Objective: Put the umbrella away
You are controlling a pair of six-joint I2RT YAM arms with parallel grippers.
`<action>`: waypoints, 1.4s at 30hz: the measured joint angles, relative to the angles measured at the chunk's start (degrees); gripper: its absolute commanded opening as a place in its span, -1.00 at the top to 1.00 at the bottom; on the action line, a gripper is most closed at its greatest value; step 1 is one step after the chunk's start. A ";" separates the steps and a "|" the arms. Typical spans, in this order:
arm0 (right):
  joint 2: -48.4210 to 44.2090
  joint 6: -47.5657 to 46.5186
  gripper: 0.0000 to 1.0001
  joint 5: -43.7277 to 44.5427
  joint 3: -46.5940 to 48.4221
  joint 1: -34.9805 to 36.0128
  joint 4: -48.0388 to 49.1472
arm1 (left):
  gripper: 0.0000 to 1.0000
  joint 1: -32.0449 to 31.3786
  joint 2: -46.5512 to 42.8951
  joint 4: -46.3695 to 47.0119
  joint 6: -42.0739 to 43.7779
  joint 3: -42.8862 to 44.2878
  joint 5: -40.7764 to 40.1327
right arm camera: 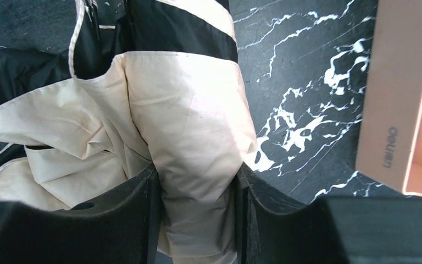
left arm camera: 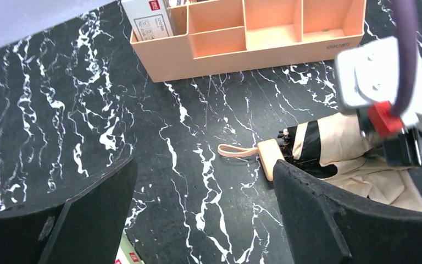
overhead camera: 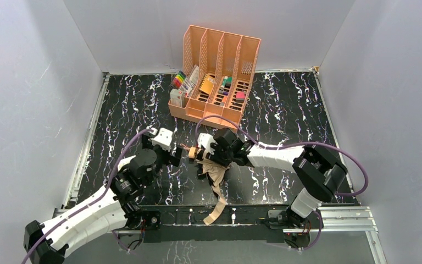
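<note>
Your right gripper is clamping the umbrella around the middle of its gathered canopy, one finger pressing each side of the tan fabric. That hold is probably serving to pin the bundle so that the loose folds cannot spring apart. The umbrella is lying on the black marble-patterned table, near the middle and a little toward the arms, in front of the peach file organizer and apart from it. It is only partly gathered: tan and black panels are bulging out beside the fingers, and a tan strip is trailing toward the near edge of the table.

Your left gripper is hovering above the table with its fingers spread wide and nothing between them. It is facing the umbrella's short cream handle and the wrist loop, which are resting flat on the table just beyond its fingertips. Judging from that, you are lining up to take the handle end while the right gripper is steadying the canopy. The slack fabric looks likely to slip or unfold if you are pulling on one end only.
</note>
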 measured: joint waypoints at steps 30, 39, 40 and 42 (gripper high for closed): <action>-10.14 -23.96 0.44 6.99 -21.55 11.28 26.38 | -0.97 22.25 41.97 6.36 -0.50 14.29 64.35; -10.45 -25.24 0.44 7.06 -22.45 11.54 27.63 | -0.97 20.63 49.13 3.17 2.51 16.48 72.35; -10.47 -25.38 0.44 7.06 -22.51 11.58 27.69 | -0.97 20.39 49.99 2.56 2.97 16.87 72.85; -10.47 -25.46 0.44 7.08 -22.51 11.65 27.71 | -0.97 20.04 51.23 1.57 3.63 17.51 73.70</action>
